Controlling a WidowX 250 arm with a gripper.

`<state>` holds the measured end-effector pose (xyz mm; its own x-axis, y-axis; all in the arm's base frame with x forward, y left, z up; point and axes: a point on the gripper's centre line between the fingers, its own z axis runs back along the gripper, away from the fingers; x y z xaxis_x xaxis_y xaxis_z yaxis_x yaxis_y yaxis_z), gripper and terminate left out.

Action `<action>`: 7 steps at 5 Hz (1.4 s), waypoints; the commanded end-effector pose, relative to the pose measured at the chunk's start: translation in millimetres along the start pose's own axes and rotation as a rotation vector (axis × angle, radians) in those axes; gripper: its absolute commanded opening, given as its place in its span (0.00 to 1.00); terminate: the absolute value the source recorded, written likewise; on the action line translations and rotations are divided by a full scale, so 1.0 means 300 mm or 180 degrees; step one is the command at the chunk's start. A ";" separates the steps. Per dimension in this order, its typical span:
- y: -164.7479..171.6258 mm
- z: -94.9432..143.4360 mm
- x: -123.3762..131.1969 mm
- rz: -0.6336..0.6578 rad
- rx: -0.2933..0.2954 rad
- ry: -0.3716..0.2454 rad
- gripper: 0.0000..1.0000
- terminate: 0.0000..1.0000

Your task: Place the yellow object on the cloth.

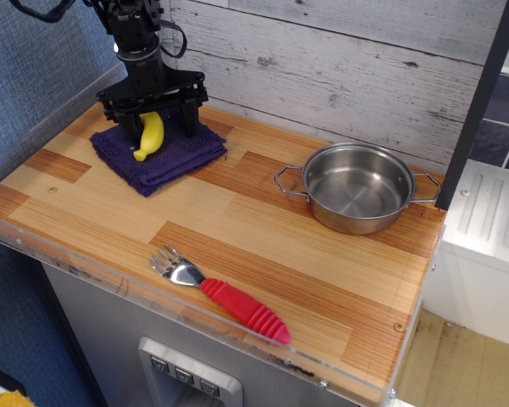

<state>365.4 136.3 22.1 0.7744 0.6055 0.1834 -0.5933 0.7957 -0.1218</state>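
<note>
The yellow toy banana (150, 136) lies on the dark purple-blue folded cloth (176, 156) at the back left of the wooden counter. My gripper (159, 132) hangs straight down over the cloth, open. One finger stands on each side of the banana, and the left one appears to touch it. The banana's upper end is partly hidden behind the gripper body.
A steel pan (356, 188) with two handles stands at the right. A fork with a red handle (242, 309) lies near the front edge. A grey plank wall runs along the back and a blue wall along the left.
</note>
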 end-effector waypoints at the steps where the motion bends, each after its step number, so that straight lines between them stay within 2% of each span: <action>1: -0.060 0.135 0.031 -0.0116 -0.0190 -0.0263 1.00 0.00; 4: -0.071 0.282 0.048 -0.0124 -0.0393 -0.0443 1.00 0.00; 5: -0.080 0.300 0.022 -0.0277 -0.0331 -0.0445 1.00 0.00; 7: -0.080 0.300 0.022 -0.0277 -0.0331 -0.0445 1.00 0.00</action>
<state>364.8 119.6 88.4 0.7953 0.5450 0.2654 -0.5114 0.8383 -0.1890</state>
